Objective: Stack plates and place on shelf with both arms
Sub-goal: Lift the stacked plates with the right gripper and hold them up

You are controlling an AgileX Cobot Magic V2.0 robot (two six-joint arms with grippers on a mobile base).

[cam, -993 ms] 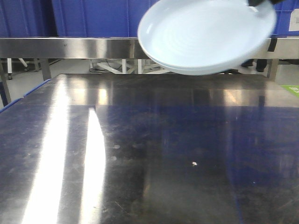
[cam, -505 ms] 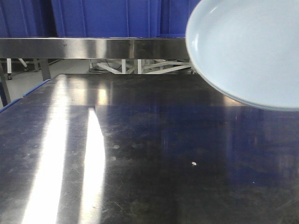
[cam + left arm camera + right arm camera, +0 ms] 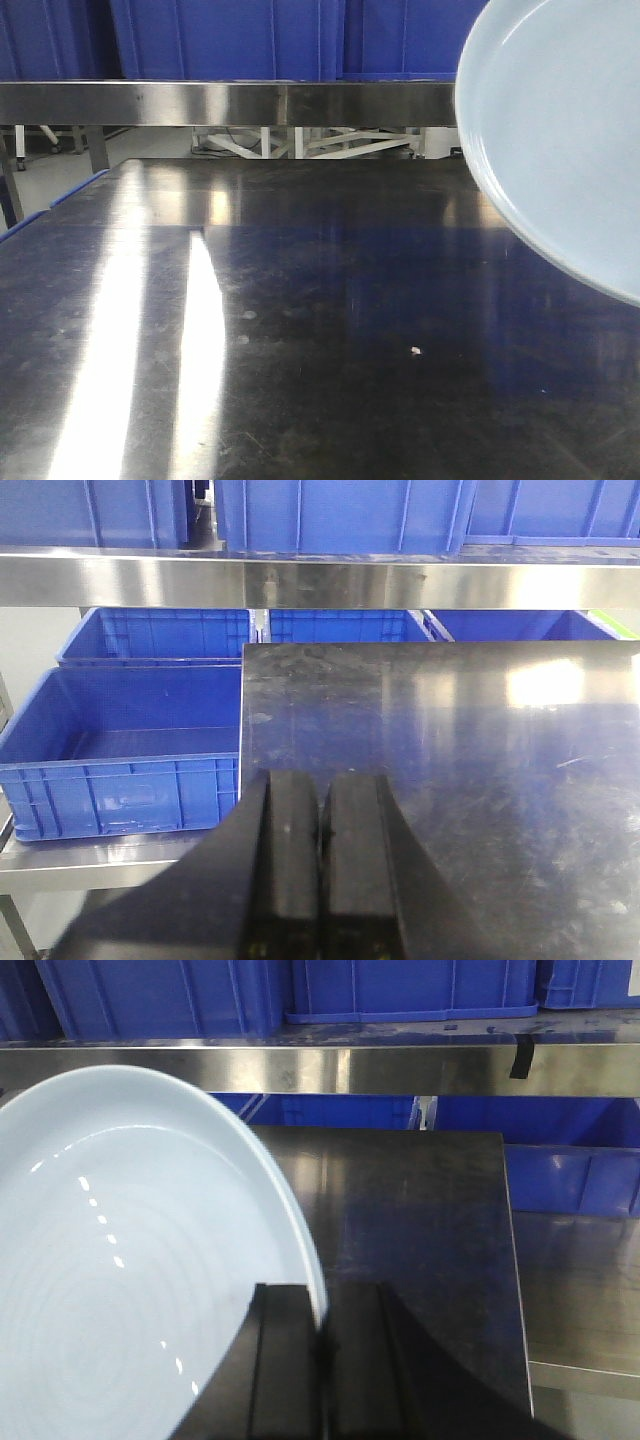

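Front view: plate (image 3: 560,130), pale blue-white, is seen raised above the steel table (image 3: 300,300), steeply tilted, hollow face toward the camera; no gripper is shown.
Left wrist view: left gripper (image 3: 321,790), fingers pressed together on nothing; table ahead of it.
Right wrist view: right gripper (image 3: 322,1305) is clamped on the plate's rim; the tilted plate is spread to its left.
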